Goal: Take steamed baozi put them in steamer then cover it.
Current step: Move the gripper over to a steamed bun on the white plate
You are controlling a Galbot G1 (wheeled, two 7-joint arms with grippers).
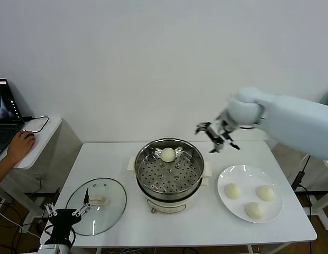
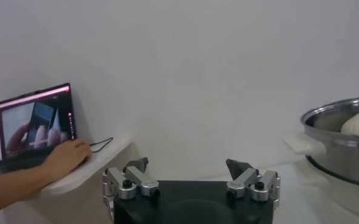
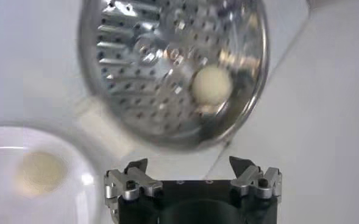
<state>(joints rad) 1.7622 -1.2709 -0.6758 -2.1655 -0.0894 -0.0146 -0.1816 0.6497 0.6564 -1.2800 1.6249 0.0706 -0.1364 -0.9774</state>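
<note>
We find no legible writing or brand. The steamer point(image 1: 169, 174), polished steel with a perforated tray on a cream base, sits mid-table; one smooth baozi point(image 1: 168, 154) lies at its far side. Three more baozi point(image 1: 249, 198) rest on a white plate point(image 1: 225, 177) to the right. Right gripper point(image 1: 217, 138) hangs above the far right rim, fingers spread, empty. The glass cover point(image 1: 108, 203) lies flat, near left; left gripper point(image 1: 66, 212) beside it, splayed, empty.
</note>
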